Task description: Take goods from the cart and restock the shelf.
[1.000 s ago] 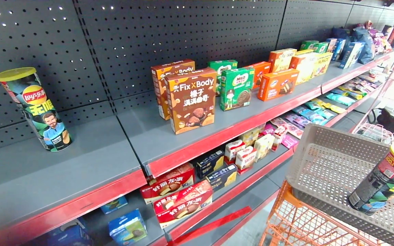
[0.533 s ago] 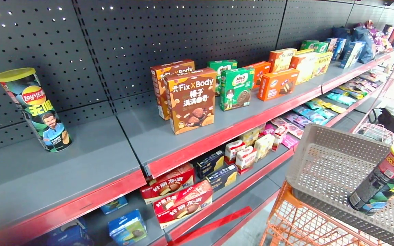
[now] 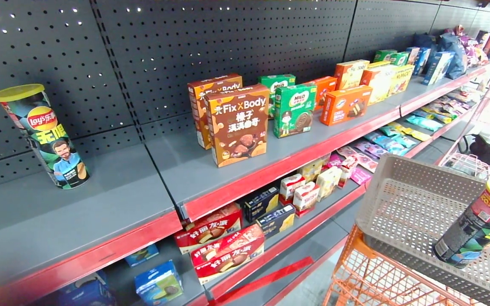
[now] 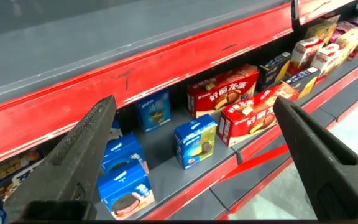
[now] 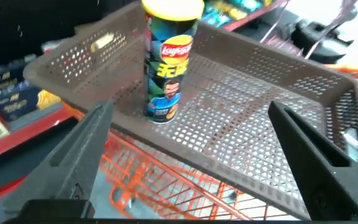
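Right gripper [image 5: 197,165] wide, empty, near grey basket [image 5: 247,121] holding one chip can [image 5: 166,68]; left gripper [image 4: 191,158] wide; second can [image 3: 43,136] on shelf [image 3: 100,204].

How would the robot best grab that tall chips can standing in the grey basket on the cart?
Grip the chips can around its middle, coming from the side above the grey basket's low wall. It stands upright, a slim round tube, so the right gripper's open fingers could likely close on opposite sides.
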Tool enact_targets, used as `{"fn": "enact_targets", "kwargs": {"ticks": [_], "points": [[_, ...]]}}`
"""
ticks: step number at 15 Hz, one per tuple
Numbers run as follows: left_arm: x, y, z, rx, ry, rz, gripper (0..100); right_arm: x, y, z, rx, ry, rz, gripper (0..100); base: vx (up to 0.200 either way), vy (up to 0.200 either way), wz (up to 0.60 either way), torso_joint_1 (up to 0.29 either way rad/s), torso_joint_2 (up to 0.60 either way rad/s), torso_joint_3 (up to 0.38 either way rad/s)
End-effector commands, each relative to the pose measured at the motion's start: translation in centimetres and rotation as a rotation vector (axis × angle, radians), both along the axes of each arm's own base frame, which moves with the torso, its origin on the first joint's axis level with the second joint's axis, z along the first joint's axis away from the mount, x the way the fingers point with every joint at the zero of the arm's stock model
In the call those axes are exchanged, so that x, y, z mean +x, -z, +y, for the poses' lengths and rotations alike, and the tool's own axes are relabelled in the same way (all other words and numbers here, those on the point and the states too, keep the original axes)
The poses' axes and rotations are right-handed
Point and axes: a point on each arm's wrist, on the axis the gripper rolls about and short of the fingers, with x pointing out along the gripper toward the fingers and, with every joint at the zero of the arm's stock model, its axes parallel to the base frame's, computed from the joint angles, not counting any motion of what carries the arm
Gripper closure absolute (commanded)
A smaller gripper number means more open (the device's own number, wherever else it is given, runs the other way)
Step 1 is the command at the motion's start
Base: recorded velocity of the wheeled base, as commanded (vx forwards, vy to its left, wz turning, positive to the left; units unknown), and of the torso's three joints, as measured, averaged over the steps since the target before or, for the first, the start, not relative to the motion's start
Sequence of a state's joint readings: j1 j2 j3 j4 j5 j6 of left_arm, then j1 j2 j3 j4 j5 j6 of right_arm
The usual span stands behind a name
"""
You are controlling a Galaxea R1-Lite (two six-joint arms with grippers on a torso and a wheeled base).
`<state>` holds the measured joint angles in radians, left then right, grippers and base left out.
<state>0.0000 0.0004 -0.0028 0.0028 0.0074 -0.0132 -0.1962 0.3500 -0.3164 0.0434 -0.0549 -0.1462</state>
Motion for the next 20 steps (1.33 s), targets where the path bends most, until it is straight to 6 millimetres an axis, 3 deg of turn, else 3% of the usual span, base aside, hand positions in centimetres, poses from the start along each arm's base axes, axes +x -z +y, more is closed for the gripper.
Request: {"fn": "enact_targets", "kwargs": {"ticks": [1,5,10,16,20], "points": [[0.0,0.0,0.0,-0.001,0.000,-0.002,0,2.7,-1.7,-0.6,-0.019,0.044,0.096,0,0.000,0.000,0.00,0.000,0.00,0.000],[0.0,0.0,0.0,-0.001,0.000,-0.002,0,4.8,-3.0,-1.3,-0.110,0.105,0.192,0,0.000,0.000,0.00,0.000,0.00,0.000],[0.0,0.0,0.0,-0.001,0.000,-0.002,0,6.1,-2.4,-1.8,-0.085,0.127,0.260,0,0.000,0.000,0.00,0.000,0.00,0.000],[0.0,0.0,0.0,-0.001,0.000,-0.002,0,9.3,-2.0,-2.6,-0.071,0.117,0.335,0,0.000,0.000,0.00,0.000,0.00,0.000],[0.0,0.0,0.0,-0.001,0.000,-0.002,0,9.4,-2.1,-2.4,-0.072,0.073,0.298,0,0.000,0.000,0.00,0.000,0.00,0.000]]}}
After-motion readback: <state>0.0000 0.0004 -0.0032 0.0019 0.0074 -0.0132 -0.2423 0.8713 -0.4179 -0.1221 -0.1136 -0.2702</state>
